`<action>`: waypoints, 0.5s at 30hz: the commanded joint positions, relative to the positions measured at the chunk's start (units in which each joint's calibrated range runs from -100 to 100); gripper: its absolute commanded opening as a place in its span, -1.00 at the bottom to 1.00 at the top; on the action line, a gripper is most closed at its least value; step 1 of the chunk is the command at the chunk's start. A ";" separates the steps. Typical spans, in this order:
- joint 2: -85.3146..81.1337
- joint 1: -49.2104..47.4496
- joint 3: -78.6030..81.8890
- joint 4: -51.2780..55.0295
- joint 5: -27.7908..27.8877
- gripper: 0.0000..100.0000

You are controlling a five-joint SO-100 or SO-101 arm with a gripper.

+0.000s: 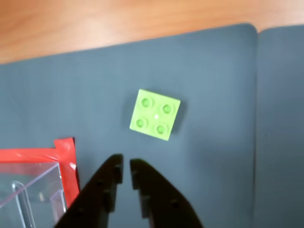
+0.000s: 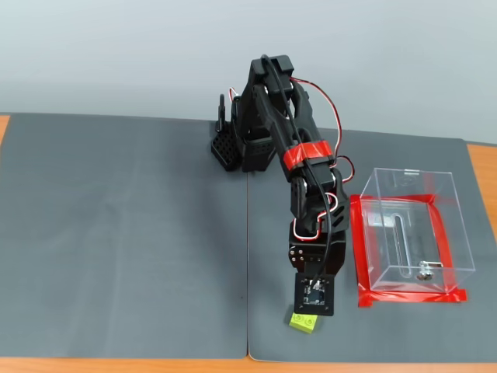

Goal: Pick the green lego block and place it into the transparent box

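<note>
Claw: my gripper [image 1: 126, 164] shows in the wrist view as two black fingers rising from the bottom edge, tips drawn close with only a thin slit between them, nothing held.
Claw height: I hang above the mat, clear of the brick; in the fixed view my gripper [image 2: 309, 311] is mostly hidden under the wrist camera housing.
Brick: the green lego block [image 1: 155, 114] lies studs up on the mat, just beyond my fingertips and a little to the right of them in the wrist view, turned slightly askew to my fingers.
Brick, fixed view: the green lego block [image 2: 303, 322] peeks out just below my wrist, near the mat's front edge, touching nothing of mine.
Box: the transparent box [image 1: 28, 192] sits to the left of my fingers in the wrist view, well apart from the brick; in the fixed view the transparent box [image 2: 454, 233] stands to the right of my arm.
Tape: red tape [image 2: 408, 296] outlines the box's base.
Box contents: a small metal piece [image 2: 425, 272] lies at the bottom.
Mat: grey mat [image 2: 124, 233] lies under everything near my arm, with a seam running under my arm.
Table: wooden table [image 1: 95, 23] shows past the mat's front edge.
</note>
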 commanded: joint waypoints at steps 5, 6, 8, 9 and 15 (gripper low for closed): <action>-0.48 -0.01 -2.41 -3.34 -0.71 -0.73; -0.48 -0.01 -2.41 -3.08 -1.44 -0.67; -0.48 -0.01 -2.32 -2.81 -2.79 -0.57; -0.48 -0.01 -2.32 -2.81 -3.21 -0.53; -0.39 -0.01 -1.96 -2.81 -3.89 -0.37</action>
